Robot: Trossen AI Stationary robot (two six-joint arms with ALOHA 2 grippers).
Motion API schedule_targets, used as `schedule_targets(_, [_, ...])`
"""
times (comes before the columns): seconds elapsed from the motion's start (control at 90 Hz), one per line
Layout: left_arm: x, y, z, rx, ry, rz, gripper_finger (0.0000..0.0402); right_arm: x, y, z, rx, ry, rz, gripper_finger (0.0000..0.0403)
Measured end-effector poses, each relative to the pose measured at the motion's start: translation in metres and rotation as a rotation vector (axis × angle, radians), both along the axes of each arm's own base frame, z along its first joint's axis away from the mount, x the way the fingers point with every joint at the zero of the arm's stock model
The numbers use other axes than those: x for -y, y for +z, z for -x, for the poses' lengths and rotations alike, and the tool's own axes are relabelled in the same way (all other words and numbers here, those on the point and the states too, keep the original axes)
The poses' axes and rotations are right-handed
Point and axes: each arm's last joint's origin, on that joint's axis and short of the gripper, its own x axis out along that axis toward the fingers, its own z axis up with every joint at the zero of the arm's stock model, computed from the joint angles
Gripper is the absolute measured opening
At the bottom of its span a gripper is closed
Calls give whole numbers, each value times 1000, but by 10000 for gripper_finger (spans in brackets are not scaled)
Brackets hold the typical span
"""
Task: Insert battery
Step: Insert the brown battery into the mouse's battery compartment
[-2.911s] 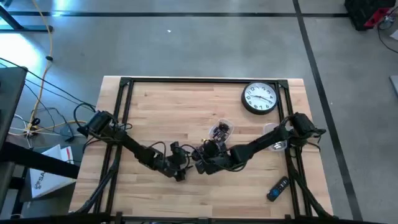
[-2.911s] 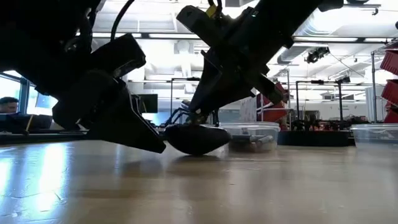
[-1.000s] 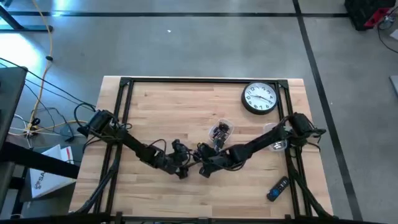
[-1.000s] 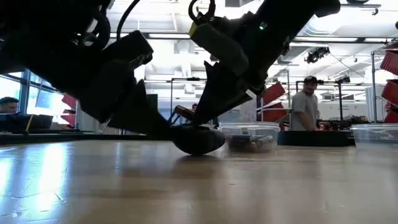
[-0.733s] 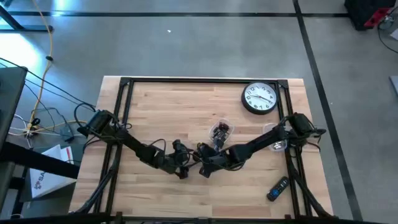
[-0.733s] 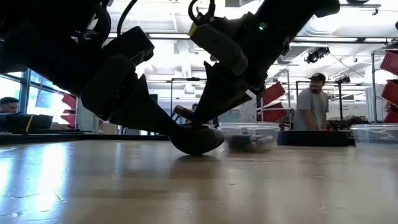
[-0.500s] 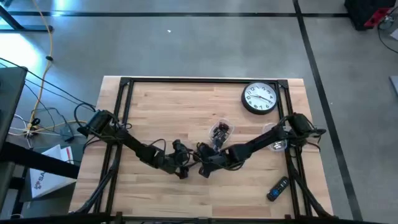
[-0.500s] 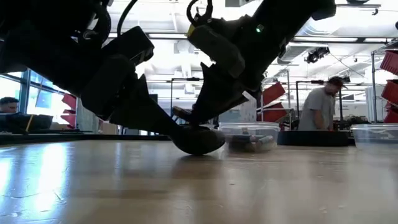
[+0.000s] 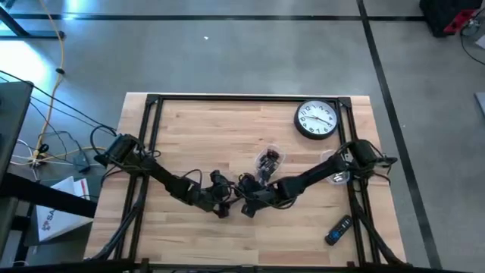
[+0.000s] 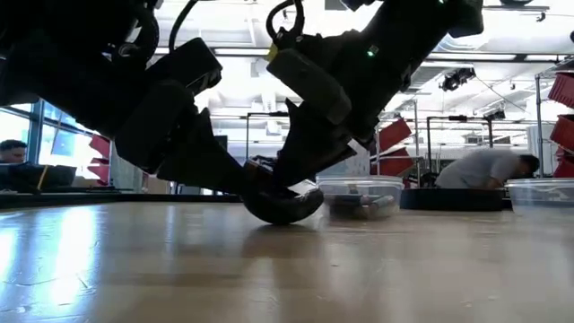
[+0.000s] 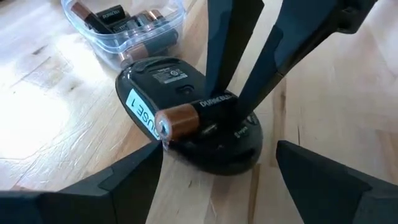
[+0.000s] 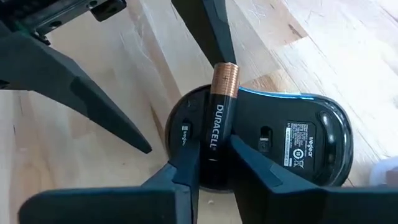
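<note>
the right gripper [image 12: 211, 163] is clenched on a battery [image 12: 220, 118], resting it across the upturned mouse [image 11: 186, 118] near the middle of the bench's [image 9: 227, 129] front half. the left gripper [image 11: 217, 163] stands spread wide around the mouse, fingers [image 11: 140, 165] beside its shell.

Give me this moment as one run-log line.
right pincer: shut on battery, over upturned mouse | left pincer: open, straddling mouse | battery: not seated | battery tub: beside mouse

mouse [image 11: 186, 124]: glossy black plastic | battery [image 12: 219, 124]: copper-and-black metal | table [image 9: 212, 136]: pale wood
</note>
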Motion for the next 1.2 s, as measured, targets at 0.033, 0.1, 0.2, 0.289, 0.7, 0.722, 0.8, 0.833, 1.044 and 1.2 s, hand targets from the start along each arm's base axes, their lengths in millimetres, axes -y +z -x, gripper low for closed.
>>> schedule_targets(0.033, [0,0,0,0,0,0,296,0,0,0,0,0,0,57])
schedule_targets(0.1, [0,0,0,0,0,0,296,0,0,0,-3,6,3,61])
schedule_targets(0.2, [0,0,0,0,0,0,296,0,0,0,-4,8,3,67])
schedule_targets(0.289, [0,0,0,0,-1,0,296,0,0,0,-3,6,5,71])
schedule_targets(0.7, [0,0,0,-2,-5,-7,296,-3,17,-9,-7,37,34,74])
schedule_targets(0.722, [0,0,0,-2,-5,-7,296,-3,17,-9,-9,35,36,74])
schedule_targets(0.8, [0,0,0,-2,-5,-7,296,-2,18,-9,-12,26,49,74])
schedule_targets(0.833, [0,0,0,-2,-5,-7,296,-2,18,-9,-10,20,57,74])
schedule_targets(1.044, [0,0,0,-4,-7,-14,296,-2,18,-9,-10,13,69,74])
schedule_targets(1.2, [-2,0,-1,-5,-3,-17,296,1,25,-6,-15,14,65,74])
